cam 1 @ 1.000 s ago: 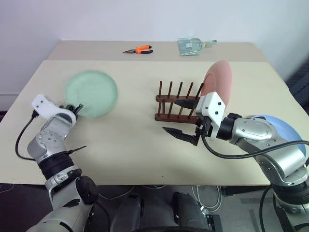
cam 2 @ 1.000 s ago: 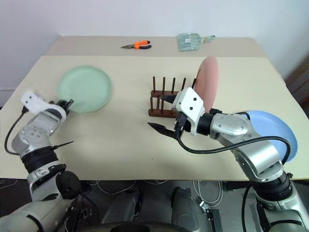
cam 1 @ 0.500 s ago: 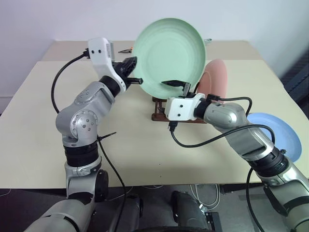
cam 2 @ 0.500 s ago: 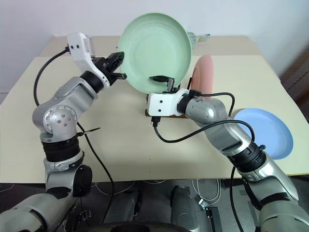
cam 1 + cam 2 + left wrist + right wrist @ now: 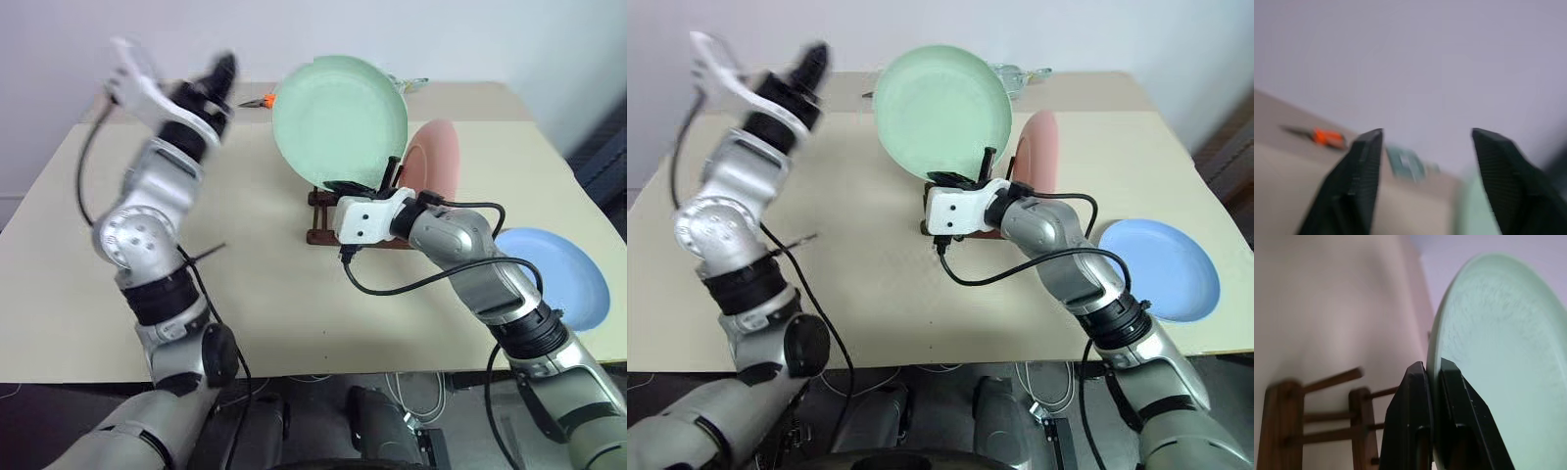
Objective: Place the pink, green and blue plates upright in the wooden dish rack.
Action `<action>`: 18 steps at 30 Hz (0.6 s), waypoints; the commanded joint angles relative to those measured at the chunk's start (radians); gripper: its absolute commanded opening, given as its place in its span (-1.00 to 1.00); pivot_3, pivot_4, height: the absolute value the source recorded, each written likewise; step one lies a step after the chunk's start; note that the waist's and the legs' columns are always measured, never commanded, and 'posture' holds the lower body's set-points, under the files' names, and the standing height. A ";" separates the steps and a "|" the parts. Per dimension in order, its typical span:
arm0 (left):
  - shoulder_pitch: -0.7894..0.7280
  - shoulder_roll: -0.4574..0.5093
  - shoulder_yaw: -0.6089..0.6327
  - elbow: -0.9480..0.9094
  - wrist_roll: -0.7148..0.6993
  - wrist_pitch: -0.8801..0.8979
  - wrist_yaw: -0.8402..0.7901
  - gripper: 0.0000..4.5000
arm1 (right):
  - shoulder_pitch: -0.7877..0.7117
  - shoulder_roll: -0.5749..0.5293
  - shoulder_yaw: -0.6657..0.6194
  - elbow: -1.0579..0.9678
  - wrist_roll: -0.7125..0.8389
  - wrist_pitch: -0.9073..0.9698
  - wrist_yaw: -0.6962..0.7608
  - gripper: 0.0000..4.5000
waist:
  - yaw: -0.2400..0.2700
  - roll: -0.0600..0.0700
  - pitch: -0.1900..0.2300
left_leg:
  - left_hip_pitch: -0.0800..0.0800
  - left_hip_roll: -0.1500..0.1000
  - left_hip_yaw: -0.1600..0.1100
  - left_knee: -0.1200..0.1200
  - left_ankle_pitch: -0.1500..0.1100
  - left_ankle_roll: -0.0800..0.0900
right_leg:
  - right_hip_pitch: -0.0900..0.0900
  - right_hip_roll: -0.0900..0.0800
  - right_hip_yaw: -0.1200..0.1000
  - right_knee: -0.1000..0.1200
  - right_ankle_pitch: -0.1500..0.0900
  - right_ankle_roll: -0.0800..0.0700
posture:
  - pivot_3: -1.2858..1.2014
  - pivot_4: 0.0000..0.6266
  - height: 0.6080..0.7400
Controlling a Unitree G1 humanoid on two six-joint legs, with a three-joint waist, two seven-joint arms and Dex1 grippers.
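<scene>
Right end effector (image 5: 1432,382) is clamped on the lower rim of the green plate (image 5: 339,119); in the right wrist view the rim sits edge-on between the two fingers (image 5: 1411,401). Plate stands upright, tilted a little, its lower edge right over the wooden dish rack (image 5: 323,217), face toward the robot.

Left end effector (image 5: 1422,161) is up in the air at about 10 o'clock from the rack, jaws spread with nothing between them, well apart from the plate's left edge.

Pink plate (image 5: 436,162) stands upright at the rack's right end, at roughly 3 o'clock of the green one, close behind the right wrist. Gap between the two plates is narrow.

Blue plate (image 5: 558,274) lies flat on the desk (image 5: 255,284) at about 4 o'clock from the rack, near the desk's right edge, partly covered by the right forearm.

Open room: wide bare desk from 7 to 10 o'clock of the rack, out to the left edge. Front edge at 6 o'clock has bare surface too.

Far side at 12 o'clock: orange-handled pliers (image 5: 263,100) partly hidden behind the green plate's left edge, and a clear packet (image 5: 1004,78) behind its top right edge, both well apart from the rack.
</scene>
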 commanded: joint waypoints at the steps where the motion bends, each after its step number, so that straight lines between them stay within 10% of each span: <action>1: 0.114 0.149 -0.077 0.043 0.146 -0.117 -0.128 0.29 | 0.019 0.106 -0.201 -0.190 0.343 0.201 0.037 -1.00 | -0.002 0.001 0.000 | 0.000 0.000 0.000 0.000 0.000 0.000 | 0.000 0.001 0.000 0.000 0.000 0.000 | 0.03 -0.52 1.00; 9: 0.539 0.306 -0.458 -0.015 0.317 -0.333 -0.580 0.29 | 0.030 0.391 -0.555 -0.355 1.040 0.737 -0.272 -1.00 | 0.018 0.003 -0.001 | 0.000 0.001 -0.002 -0.003 0.000 0.000 | -0.001 0.000 0.001 -0.001 -0.001 -0.006 | 0.03 -0.52 1.00; 18: 0.715 0.337 -0.576 -0.150 0.217 -0.242 -0.810 0.29 | 0.047 0.451 -0.634 -0.312 1.268 0.832 -0.552 -1.00 | 0.011 0.007 -0.001 | -0.001 0.002 0.000 -0.011 0.002 -0.002 | -0.010 0.002 0.003 0.002 0.000 -0.009 | 0.03 -0.52 1.00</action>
